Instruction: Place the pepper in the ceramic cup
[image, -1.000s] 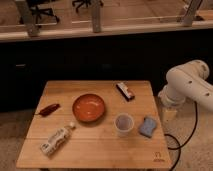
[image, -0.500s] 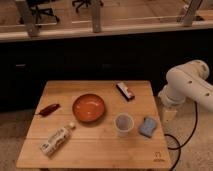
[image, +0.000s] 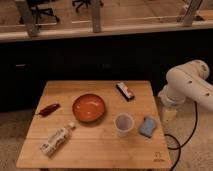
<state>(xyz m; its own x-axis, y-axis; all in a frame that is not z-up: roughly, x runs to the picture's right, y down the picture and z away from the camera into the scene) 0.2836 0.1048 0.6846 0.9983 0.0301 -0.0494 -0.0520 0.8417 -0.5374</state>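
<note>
Wooden table (image: 100, 150) viewed from above and in front, with a white robot arm (image: 187, 85) standing off its edge at the right of the picture.

Gripper (image: 167, 114) hanging at the lower end of the arm, just beside the table's edge and outside the tabletop, touching none of the things on it. Open or closed state: cannot tell.

Nearest the gripper: a blue sponge (image: 148, 126), lying flat on the wood just inside the table's edge.

Next beyond the sponge, going away from the gripper: the ceramic cup (image: 124, 124), pale, upright, mouth upward, close beside the sponge.

Farther from the gripper than the cup, and a little toward the back of the table: an orange bowl (image: 89, 108), upright, near the cup but apart from it.

Toward the back of the table, away from the gripper across its near corner: a dark bar (image: 125, 91) with a red stripe, lying flat at a slant.

Farthest from the gripper: the pepper (image: 48, 109), dark red, lying flat on the wood at the opposite edge of the table, well apart from the cup, with the bowl between the two.

Also far from the gripper, toward the front corner: a bottle (image: 57, 139) on its side, its narrow end pointing toward the bowl.

Below the gripper, on the floor: a black cable (image: 185, 137) in a loop.
</note>
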